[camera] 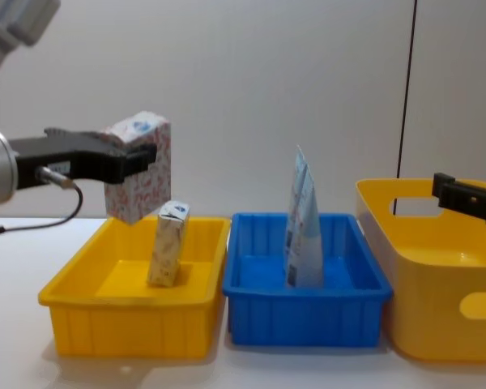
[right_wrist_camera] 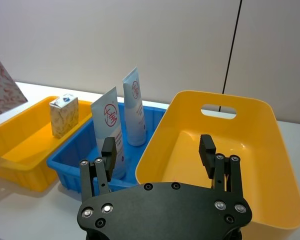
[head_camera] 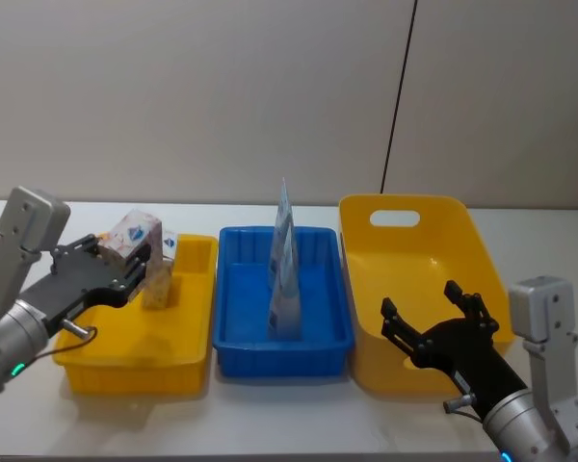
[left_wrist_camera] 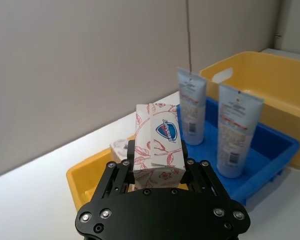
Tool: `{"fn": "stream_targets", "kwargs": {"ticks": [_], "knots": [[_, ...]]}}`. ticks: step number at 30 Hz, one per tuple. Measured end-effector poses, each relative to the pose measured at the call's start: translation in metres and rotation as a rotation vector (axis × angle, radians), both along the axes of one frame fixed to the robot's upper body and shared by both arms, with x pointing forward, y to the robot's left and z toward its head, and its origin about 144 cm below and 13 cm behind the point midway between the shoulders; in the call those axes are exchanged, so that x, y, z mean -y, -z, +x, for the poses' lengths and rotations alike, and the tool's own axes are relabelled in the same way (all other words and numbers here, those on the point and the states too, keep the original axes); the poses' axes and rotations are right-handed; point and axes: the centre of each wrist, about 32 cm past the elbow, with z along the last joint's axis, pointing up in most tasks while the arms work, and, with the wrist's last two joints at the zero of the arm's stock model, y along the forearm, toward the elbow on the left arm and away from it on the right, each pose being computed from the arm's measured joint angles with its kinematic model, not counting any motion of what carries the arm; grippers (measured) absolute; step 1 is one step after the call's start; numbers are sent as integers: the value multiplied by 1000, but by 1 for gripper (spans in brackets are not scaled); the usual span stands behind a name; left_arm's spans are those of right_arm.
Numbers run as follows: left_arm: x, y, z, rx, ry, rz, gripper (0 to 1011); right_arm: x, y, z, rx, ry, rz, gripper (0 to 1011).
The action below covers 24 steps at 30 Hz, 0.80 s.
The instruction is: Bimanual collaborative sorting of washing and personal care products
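1. My left claw [head_camera: 133, 258] is clamped on the held carton [head_camera: 135, 229], one finger pressed to each of its side faces. The carton juts out past my fingertips, its blue-logo end away from my wrist.
2. In the chest view the held carton hangs tilted in the air, above the far left part of the yellow tray [head_camera: 135, 371] and clear of its floor.
3. In the head view a second carton [head_camera: 158, 281] stands in the yellow tray at about 4 o'clock from my left claw, just beside the fingertips. It leans a little, with its blue logo on top. I cannot tell whether it touches the held carton.
4. Two tubes [head_camera: 284, 269] stand upright in the blue tray [head_camera: 279, 358], one behind the other, well apart from both claws. From my left claw they are at 3 o'clock.
5. On the surface [head_camera: 520, 231] the blue tray lies between the other two containers, with the yellow tray at its 9 o'clock and the basket [head_camera: 405, 245] at its 3 o'clock.
6. My right claw [head_camera: 421, 300] hovers over the near part of the basket with its fingers spread wide and nothing between them. The tubes are at about 10 o'clock from it.
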Motion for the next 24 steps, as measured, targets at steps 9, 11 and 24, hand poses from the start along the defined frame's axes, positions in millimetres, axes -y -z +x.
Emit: {"fn": "stream_targets", "kwargs": {"ticks": [9, 11, 24], "knots": [[-9, -27, -8, 26, 128, 54, 399, 0, 0, 0, 0, 0, 0, 1000], [-11, -34, -9, 29, 162, 68, 399, 0, 0, 0, 0, 0, 0, 1000], [-10, -59, -12, 3, 377, 118, 399, 0, 0, 0, 0, 0, 0, 1000]]}}
